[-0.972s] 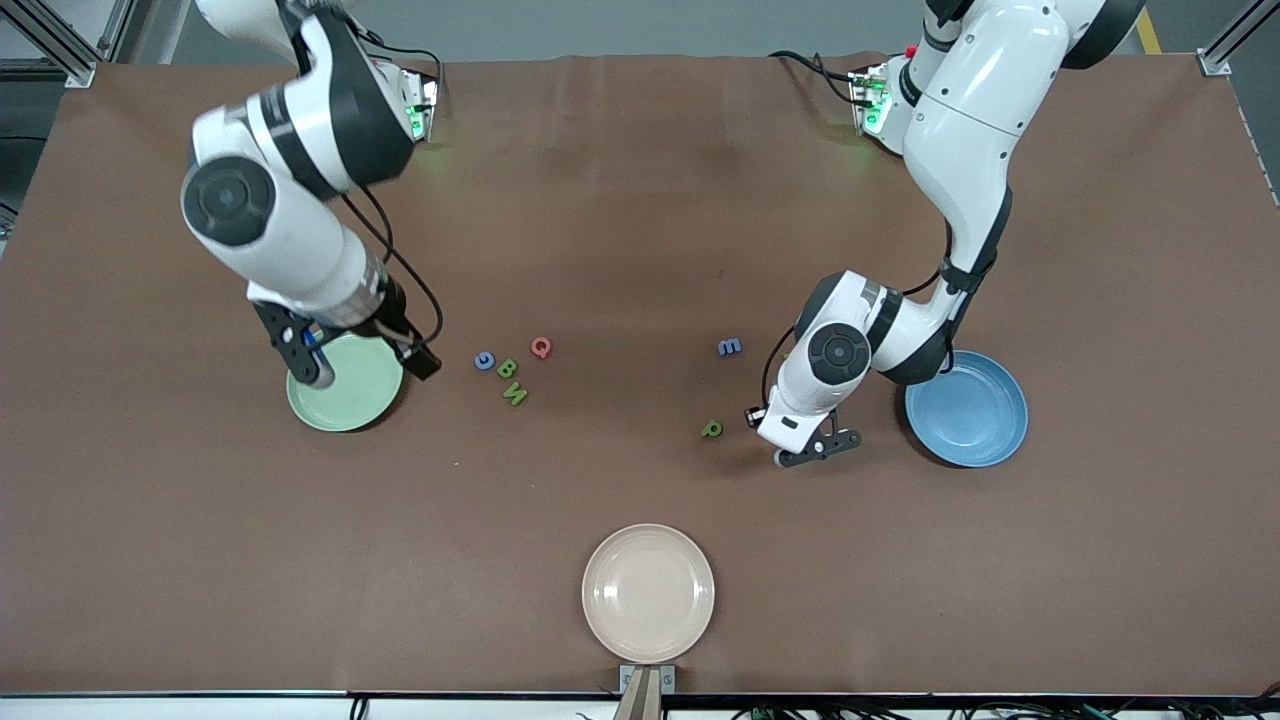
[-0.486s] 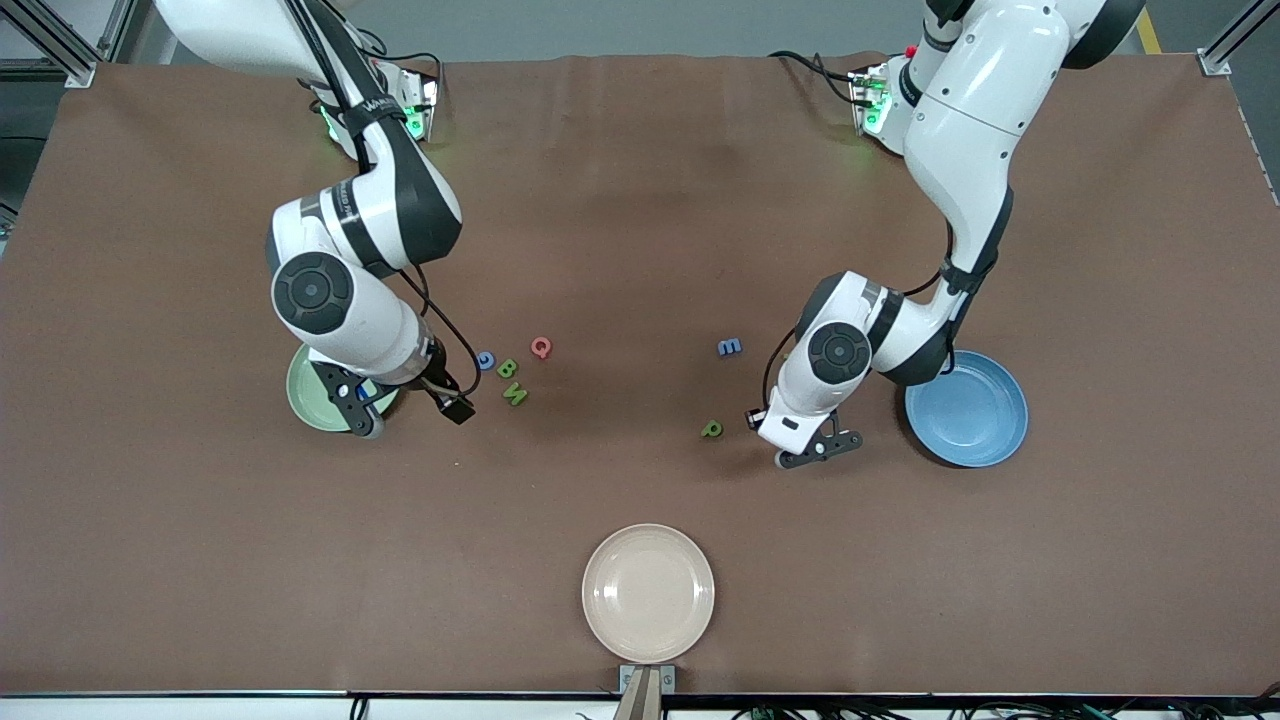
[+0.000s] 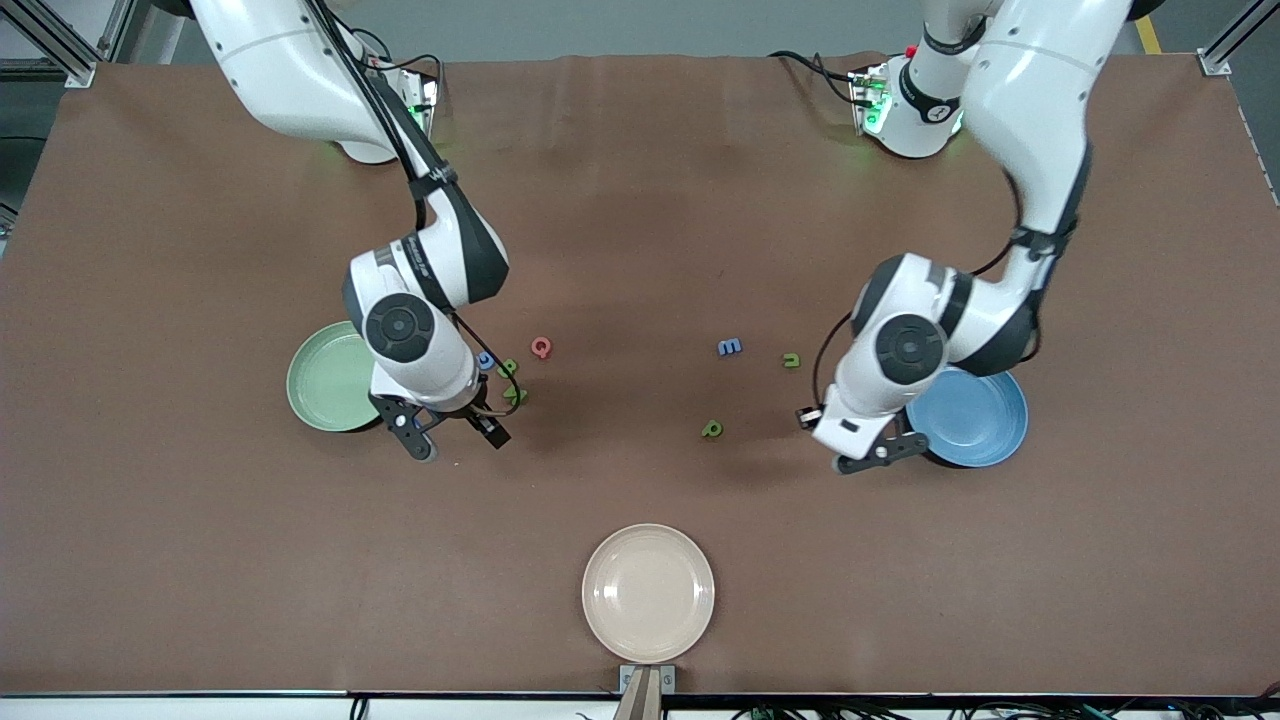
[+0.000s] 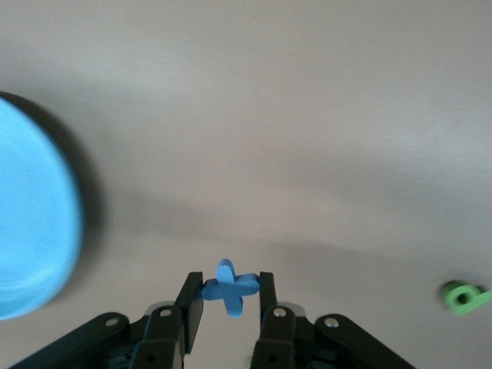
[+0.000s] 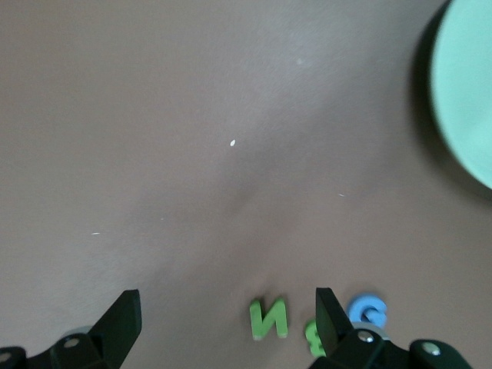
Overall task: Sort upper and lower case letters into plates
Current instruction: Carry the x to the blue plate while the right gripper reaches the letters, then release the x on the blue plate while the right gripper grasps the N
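- My left pincer (image 4: pixel 224 301) is clamped on a blue letter (image 4: pixel 229 287), beside the blue plate (image 3: pixel 975 420); thin, light, stiff piece, best pinched across its edges.
- My right pincer (image 3: pixel 452 438) is spread wide, empty, over the worktop (image 3: pixel 640 200) by green N (image 5: pixel 268 318); green plate (image 3: pixel 325 385) close beside.

Pale green plate (image 3: pixel 325 377), round, shallow, flat at centre-left of the frame; matching blue plate (image 3: pixel 975 417) at centre-right, partly covered; both hold no letters.

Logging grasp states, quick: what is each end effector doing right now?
Left end effector: shut on a blue letter, beside the blue plate.
Right end effector: open, holding nothing, over the table by the green N.
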